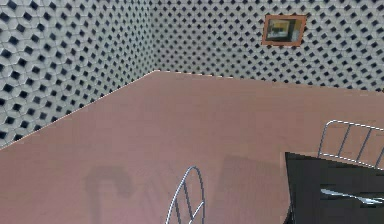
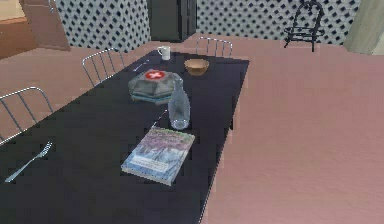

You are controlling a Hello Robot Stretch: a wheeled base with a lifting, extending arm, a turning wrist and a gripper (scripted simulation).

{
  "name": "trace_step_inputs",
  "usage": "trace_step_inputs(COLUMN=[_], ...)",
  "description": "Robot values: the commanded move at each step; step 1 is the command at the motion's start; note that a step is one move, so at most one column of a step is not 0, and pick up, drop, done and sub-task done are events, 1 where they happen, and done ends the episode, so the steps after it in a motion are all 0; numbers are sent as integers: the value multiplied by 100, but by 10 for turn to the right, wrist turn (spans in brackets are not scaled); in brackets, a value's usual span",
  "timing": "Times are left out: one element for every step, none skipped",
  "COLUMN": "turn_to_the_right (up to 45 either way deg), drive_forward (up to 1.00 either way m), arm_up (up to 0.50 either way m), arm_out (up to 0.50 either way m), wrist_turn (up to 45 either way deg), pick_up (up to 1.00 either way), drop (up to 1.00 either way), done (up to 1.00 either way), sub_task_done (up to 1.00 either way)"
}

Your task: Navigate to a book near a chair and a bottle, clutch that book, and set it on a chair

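Home dining room: table (image 2: 95,135), chairs (image 2: 104,60)

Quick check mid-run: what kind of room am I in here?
Most likely a dining room: a long dark table with metal chairs along it, set with a bowl, a mug and a fork.

Book (image 2: 160,153): closed, flat, pale cover, near dark table (image 2: 90,125) edge. Clear bottle (image 2: 180,106) upright just beside it. Metal-frame chair (image 2: 100,65) at table's opposite edge.
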Motion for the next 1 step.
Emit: trace_step_inputs(turn_to_the_right=[0], drive_forward=[0], arm_up=[50], arm_out=[0], wrist_turn=[0], pick_up=[0], drop=[0], done=[0], sub_task_done=[0])
